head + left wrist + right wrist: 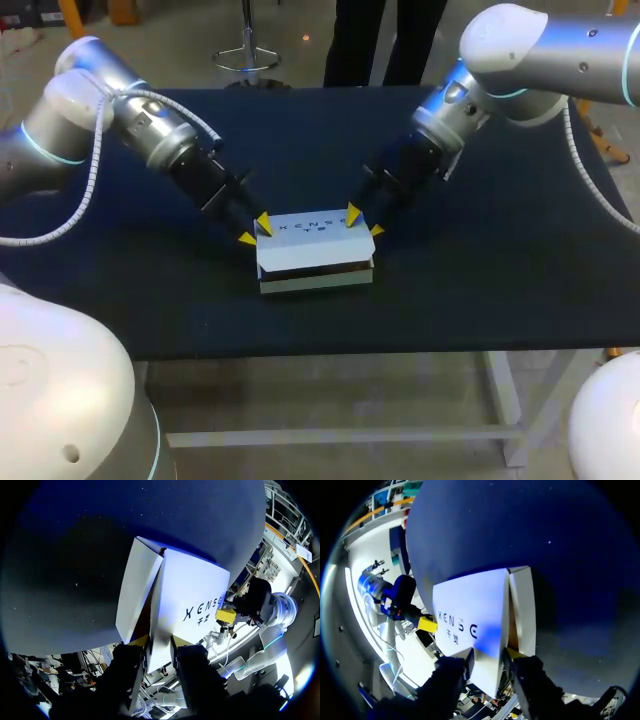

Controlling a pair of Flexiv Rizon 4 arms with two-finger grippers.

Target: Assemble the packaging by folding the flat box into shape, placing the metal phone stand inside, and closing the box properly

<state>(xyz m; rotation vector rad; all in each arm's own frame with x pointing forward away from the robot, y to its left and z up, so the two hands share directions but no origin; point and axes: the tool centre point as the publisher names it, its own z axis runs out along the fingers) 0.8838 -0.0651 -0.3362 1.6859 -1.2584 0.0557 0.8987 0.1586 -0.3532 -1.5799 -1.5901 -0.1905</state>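
The box (315,265) stands folded into shape at the centre of the table (480,290). Its lid (312,232) lies over the top but not flush. A dark gap shows along the front, and the left wrist view shows an end flap (134,592) untucked. The left gripper (254,230) pinches the lid at its 10 o'clock corner, and the right gripper (364,222) pinches it at its 2 o'clock corner. The stand is not visible and is presumably inside. Judged outstanding: tucking the flaps and final closing.
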